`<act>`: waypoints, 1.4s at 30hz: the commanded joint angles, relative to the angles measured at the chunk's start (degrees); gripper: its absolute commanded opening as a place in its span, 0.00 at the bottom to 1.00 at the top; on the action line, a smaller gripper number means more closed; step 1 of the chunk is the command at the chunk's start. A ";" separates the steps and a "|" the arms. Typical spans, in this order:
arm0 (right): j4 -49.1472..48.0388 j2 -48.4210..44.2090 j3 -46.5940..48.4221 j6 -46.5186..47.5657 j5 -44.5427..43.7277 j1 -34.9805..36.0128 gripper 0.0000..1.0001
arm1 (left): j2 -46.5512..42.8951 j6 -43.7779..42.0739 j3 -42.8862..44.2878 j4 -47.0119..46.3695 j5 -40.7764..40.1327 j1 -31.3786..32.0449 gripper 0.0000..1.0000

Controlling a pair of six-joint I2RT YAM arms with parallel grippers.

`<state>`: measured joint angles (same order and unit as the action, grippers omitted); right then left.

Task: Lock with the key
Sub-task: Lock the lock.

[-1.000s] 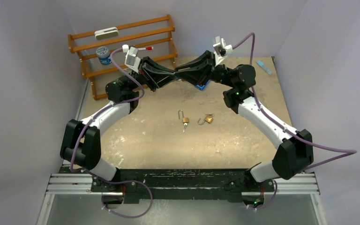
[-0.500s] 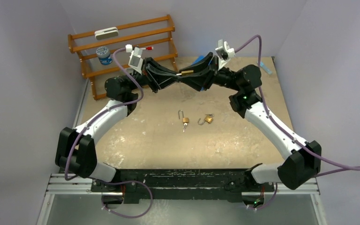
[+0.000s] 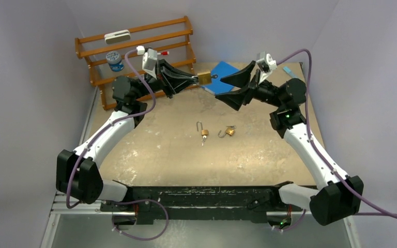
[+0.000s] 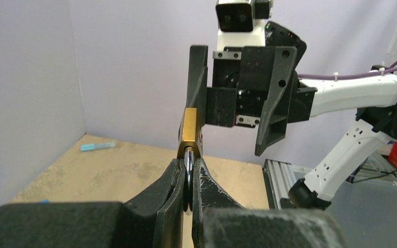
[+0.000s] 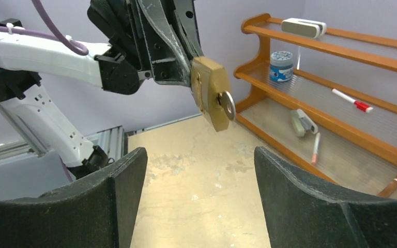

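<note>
A brass padlock (image 3: 204, 77) hangs in the air over the back of the table, with a silver key (image 3: 214, 76) sticking out of its keyhole. My left gripper (image 3: 194, 78) is shut on the lock's steel shackle (image 4: 188, 160), and the brass body (image 4: 190, 132) stands just past the fingertips. My right gripper (image 3: 223, 88) is open and a short way right of the key, touching nothing. In the right wrist view the padlock (image 5: 212, 98) and key (image 5: 227, 106) hang ahead of my right gripper (image 5: 199, 155), beyond its wide jaws.
Two small padlocks (image 3: 204, 132) (image 3: 229, 132) lie mid-table. A wooden rack (image 3: 134, 51) at the back left holds a tub (image 3: 114, 60), a marker (image 3: 160, 52) and a white block (image 3: 117, 36). A blue pad (image 3: 222, 70) lies behind the grippers, a pale blue strip (image 3: 291, 73) at the back right.
The right gripper has opened, let go of the padlock's body and drawn back to the right. The left gripper has barely moved, still shut on the shackle.
</note>
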<state>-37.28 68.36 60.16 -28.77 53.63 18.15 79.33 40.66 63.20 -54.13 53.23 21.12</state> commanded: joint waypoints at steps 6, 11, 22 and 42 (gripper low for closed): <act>-6.90 -2.04 -1.59 7.70 3.55 -0.73 0.79 | -4.97 -7.49 3.39 7.19 5.20 -0.04 0.00; -11.86 0.16 -0.83 7.10 5.00 -0.73 0.77 | -5.04 -7.51 3.29 7.04 6.25 -0.03 0.00; -15.54 2.98 1.23 3.39 10.47 -0.69 0.54 | -4.45 -7.78 3.17 7.02 6.15 -0.03 0.00; -18.36 5.40 3.59 1.02 10.97 -0.79 0.35 | -3.74 -7.66 3.12 6.82 5.92 -0.03 0.00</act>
<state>-51.96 73.65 60.69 -26.57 64.12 17.56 76.60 33.78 63.68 -44.03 60.27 21.12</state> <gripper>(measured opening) 0.358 0.044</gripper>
